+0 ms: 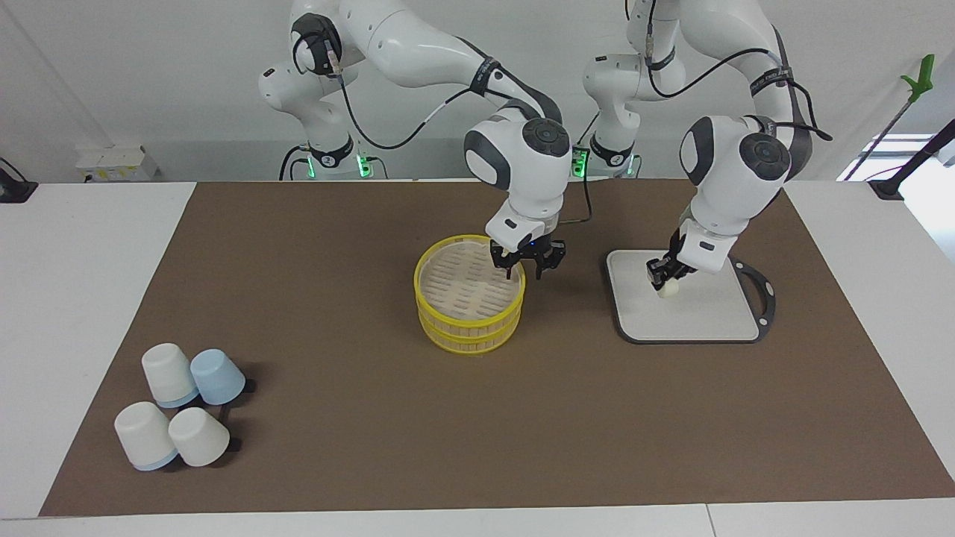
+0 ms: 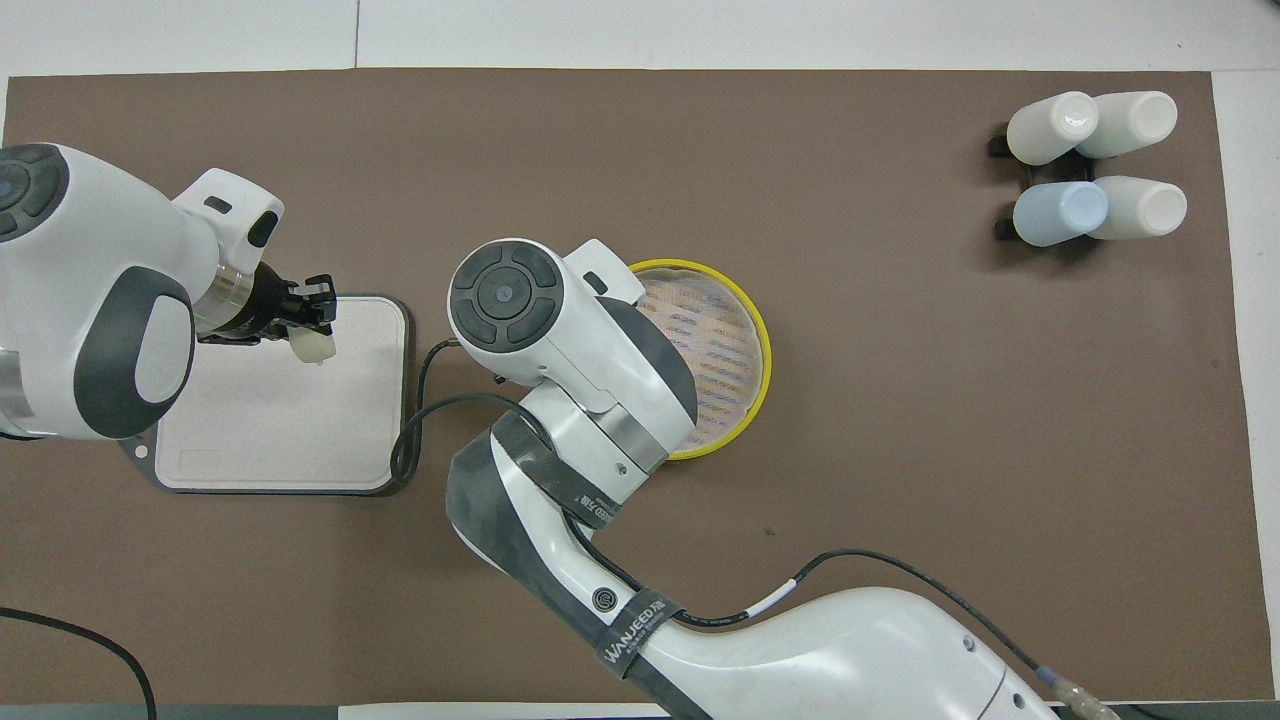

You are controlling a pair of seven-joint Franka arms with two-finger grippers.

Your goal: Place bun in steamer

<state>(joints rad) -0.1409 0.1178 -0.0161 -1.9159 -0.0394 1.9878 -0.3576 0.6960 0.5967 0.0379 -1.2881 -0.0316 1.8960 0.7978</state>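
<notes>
The steamer (image 1: pixel 464 300) stands mid-table, two yellow-rimmed tiers with a slatted beige top; it also shows in the overhead view (image 2: pixel 722 345), partly covered by the right arm's wrist. My right gripper (image 1: pixel 527 262) is open, low over the steamer's rim on the side toward the left arm's end. My left gripper (image 1: pixel 664 282) is shut on the bun (image 1: pixel 668 289), a small cream-white lump, well above the grey-edged square board (image 1: pixel 701 317). In the overhead view the bun (image 2: pixel 316 346) hangs from the left gripper (image 2: pixel 312 318) over the board (image 2: pixel 270 430).
Several upturned cups (image 1: pixel 179 406), white and pale blue, lie grouped at the right arm's end of the brown mat, farther from the robots; they also show in the overhead view (image 2: pixel 1095 165). A black cable runs by the board.
</notes>
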